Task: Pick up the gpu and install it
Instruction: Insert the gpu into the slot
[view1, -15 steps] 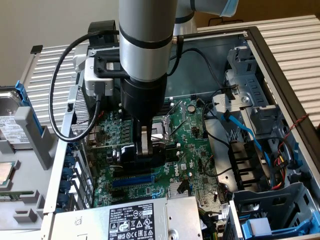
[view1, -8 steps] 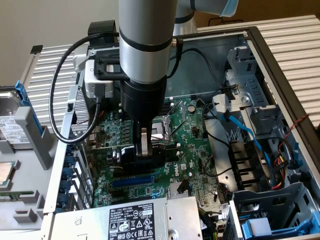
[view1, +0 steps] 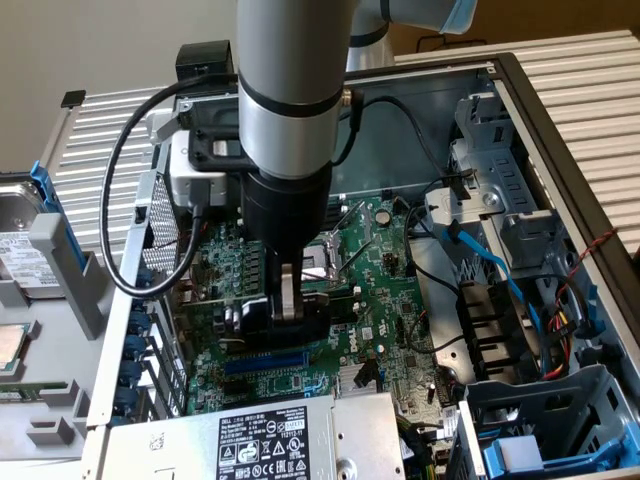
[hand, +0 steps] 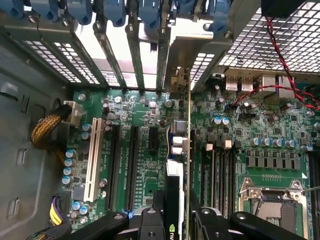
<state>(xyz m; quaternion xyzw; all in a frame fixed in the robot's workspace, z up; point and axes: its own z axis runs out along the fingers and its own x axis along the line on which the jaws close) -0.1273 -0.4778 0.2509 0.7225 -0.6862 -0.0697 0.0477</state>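
Observation:
The gpu (view1: 330, 318) stands on edge over the green motherboard (view1: 390, 290), its black shroud showing under the arm. My gripper (view1: 288, 305) is shut on its top edge, reaching straight down into the open computer case. In the wrist view the gpu (hand: 181, 135) runs edge-on from my gripper (hand: 180, 220) to the rear slot openings, where its silver bracket (hand: 176, 82) lines up with one opening. It stands between the black expansion slots (hand: 134, 160) and the memory slots (hand: 220, 170). Whether its lower edge sits in a slot is hidden.
A white slot (hand: 93, 160) and a yellow cable bundle (hand: 45, 127) lie to one side, with the CPU socket (hand: 270, 205) and red-black wires (hand: 280, 60) on the other. The power supply (view1: 250, 445), drive cage (view1: 500, 200) and blue cable (view1: 480, 260) crowd the case. A hard drive (view1: 20, 250) lies outside.

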